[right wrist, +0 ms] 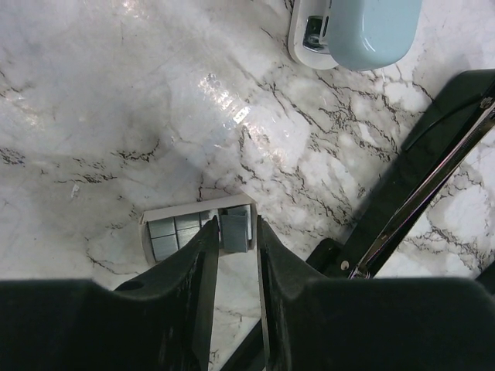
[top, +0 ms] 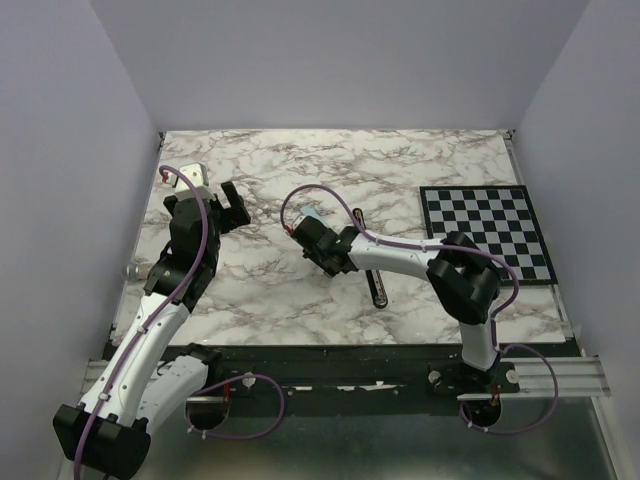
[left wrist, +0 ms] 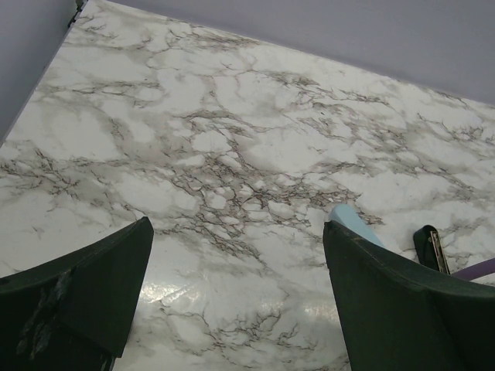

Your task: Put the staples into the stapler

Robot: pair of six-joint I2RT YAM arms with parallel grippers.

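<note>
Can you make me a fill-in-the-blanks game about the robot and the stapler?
1. The stapler is coloured ____.
2. The left claw is wide ____.
3. The right claw has its tips at a little white tray holding grey ____.
Missing words: black; open; staples.

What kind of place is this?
Probably a robot test booth in a lab: plain walls close around a marble-look table, a left arm and a right arm stand at its near edge, and a checkerboard lies on it.
</note>
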